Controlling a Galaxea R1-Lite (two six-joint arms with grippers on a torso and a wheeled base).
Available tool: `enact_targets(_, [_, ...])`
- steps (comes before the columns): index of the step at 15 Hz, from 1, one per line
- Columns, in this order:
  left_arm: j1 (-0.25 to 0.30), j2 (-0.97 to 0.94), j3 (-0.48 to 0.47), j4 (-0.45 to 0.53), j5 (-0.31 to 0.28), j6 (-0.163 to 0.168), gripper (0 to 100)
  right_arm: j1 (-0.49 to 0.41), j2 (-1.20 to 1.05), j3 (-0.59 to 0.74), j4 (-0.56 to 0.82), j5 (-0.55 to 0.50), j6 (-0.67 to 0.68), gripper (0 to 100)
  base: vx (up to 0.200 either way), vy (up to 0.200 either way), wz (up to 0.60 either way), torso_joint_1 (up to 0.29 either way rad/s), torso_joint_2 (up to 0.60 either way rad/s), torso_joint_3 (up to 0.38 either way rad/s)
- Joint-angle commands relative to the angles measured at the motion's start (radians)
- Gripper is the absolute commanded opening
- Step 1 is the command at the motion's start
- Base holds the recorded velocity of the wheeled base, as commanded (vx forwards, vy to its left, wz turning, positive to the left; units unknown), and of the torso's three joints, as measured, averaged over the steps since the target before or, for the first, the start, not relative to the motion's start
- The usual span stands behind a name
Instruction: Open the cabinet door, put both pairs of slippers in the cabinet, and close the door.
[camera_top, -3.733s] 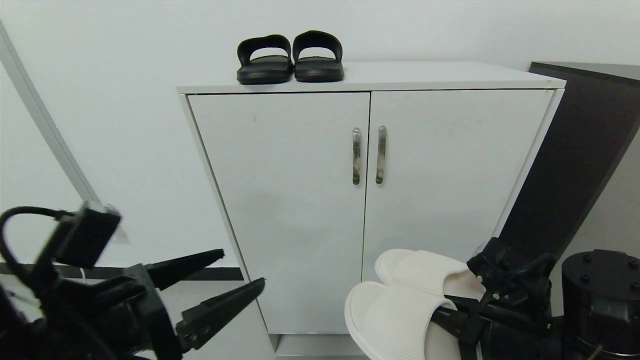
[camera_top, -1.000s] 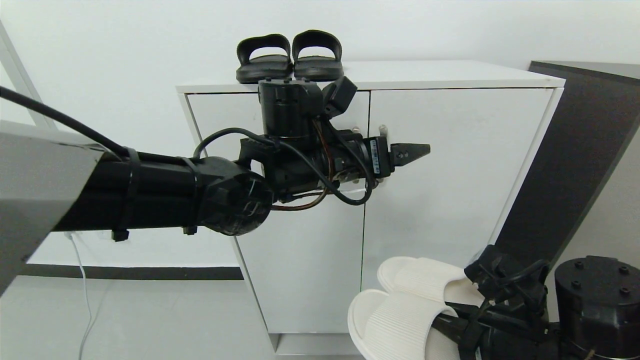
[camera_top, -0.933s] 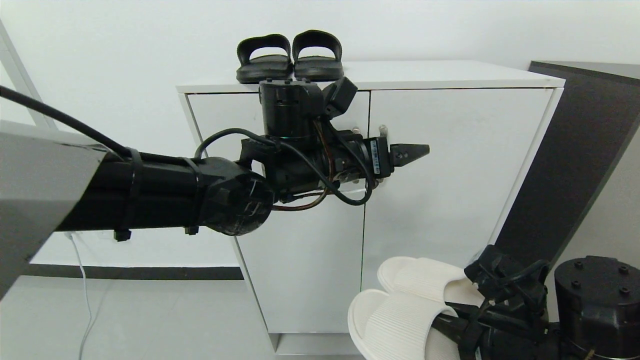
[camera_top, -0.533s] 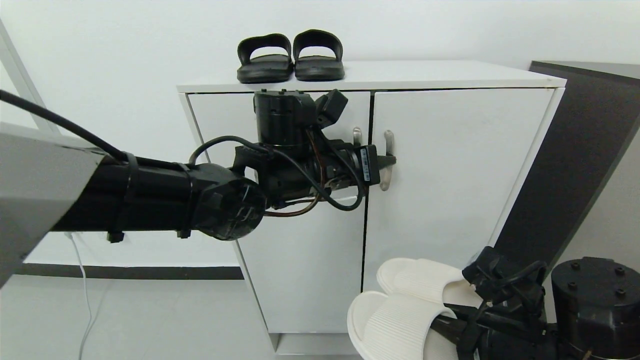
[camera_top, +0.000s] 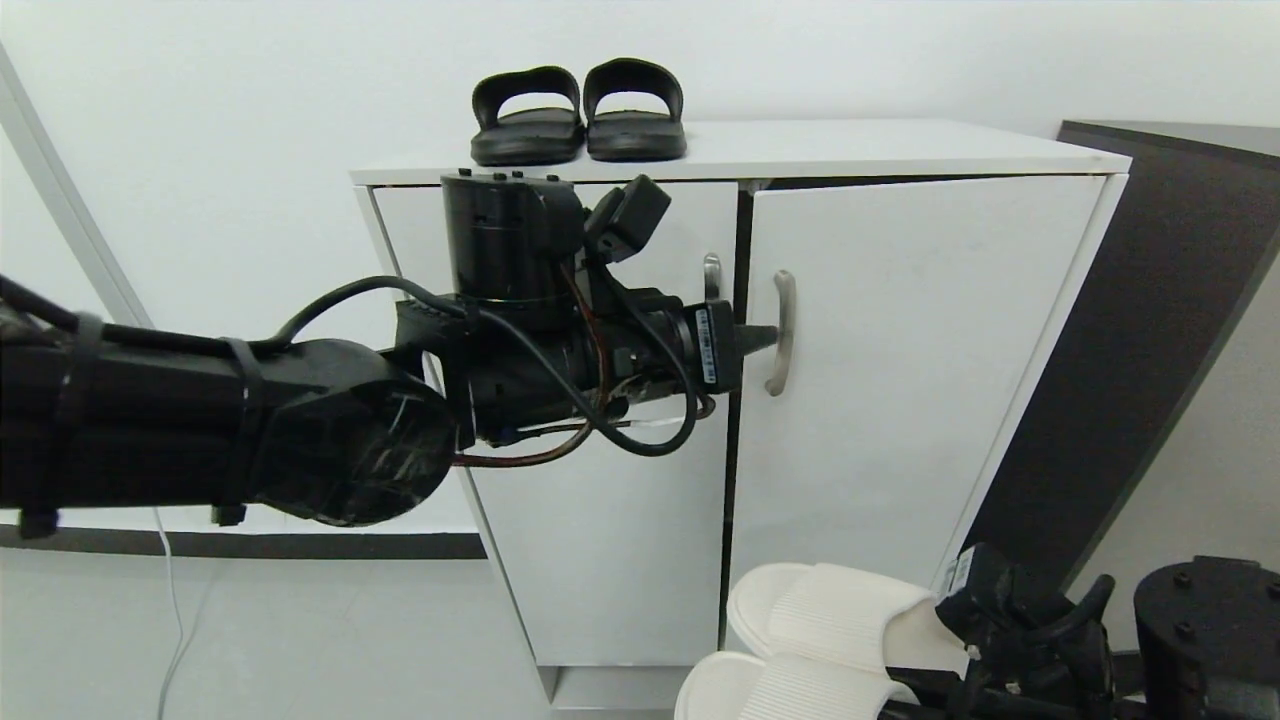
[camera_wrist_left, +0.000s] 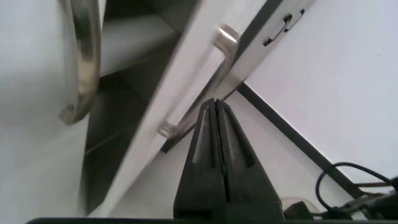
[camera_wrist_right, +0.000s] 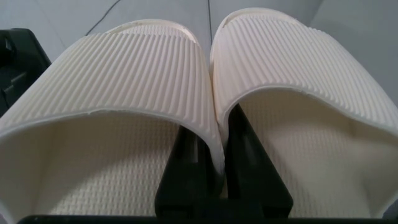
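Door (camera_top: 900, 380) on the right ajar: left hand (camera_top: 765, 337), fingers together, hooks its handle (camera_top: 783, 330); right hand (camera_wrist_right: 217, 155) clamps white slippers (camera_top: 830, 610), near right. Unclamped hook could slip, door swings shut.

I find no text, number or sign that I can read. A small white sticker (camera_top: 704, 345) sits on the left gripper (camera_top: 766, 336), just behind its jaws. It carries dark print, but the marks are too fine for me to make out. A second white sticker (camera_top: 962, 571) sits on the housing of the right gripper (camera_wrist_right: 214, 177), behind its jaws, and its print is also too small to tell.
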Motion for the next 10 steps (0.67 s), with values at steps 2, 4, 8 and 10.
enact_targets(2, [-0.021,-0.098,0.069,-0.004,-0.001,0.001,0,0.001,-0.010,0.005,0.000,-0.002,0.000,0,0.000,0.000,0.00,0.000,0.00,0.000])
enact_targets(4, [-0.004,-0.101,0.071,-0.004,-0.001,-0.001,0,0.001,-0.010,0.005,0.000,-0.003,-0.001,0,0.000,0.000,0.00,0.000,0.00,0.000])
enact_targets(8, [0.044,-0.071,0.054,-0.019,-0.001,-0.032,0,0.001,-0.010,0.007,0.000,-0.005,-0.015,0,0.000,0.000,0.00,0.000,0.00,0.000])
enact_targets(10, [0.070,-0.042,0.035,-0.035,-0.007,-0.044,0,0.001,-0.008,0.007,0.000,-0.005,-0.015,0,0.000,0.000,0.00,0.000,0.00,0.000])
